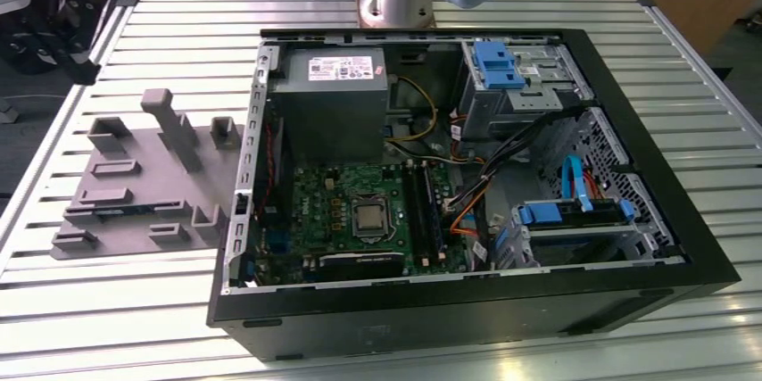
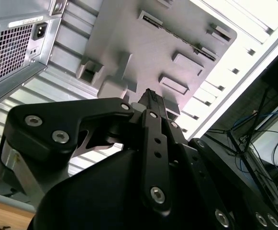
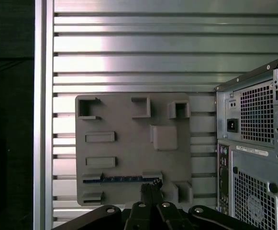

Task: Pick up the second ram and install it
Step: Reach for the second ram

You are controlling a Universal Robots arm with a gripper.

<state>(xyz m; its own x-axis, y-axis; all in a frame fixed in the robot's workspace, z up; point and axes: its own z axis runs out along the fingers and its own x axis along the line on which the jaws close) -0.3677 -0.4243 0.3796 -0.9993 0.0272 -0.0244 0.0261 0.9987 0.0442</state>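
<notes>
Second ram [image 3: 122, 180] sits in fixture [image 3: 129, 120], along table slats [image 3: 129, 48].

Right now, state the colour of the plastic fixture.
Grey; the fixture shows best in the first wrist view.

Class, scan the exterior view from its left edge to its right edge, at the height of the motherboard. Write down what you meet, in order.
Grey plastic fixture → processor socket → long black memory slots → blue drive caddy.
</notes>
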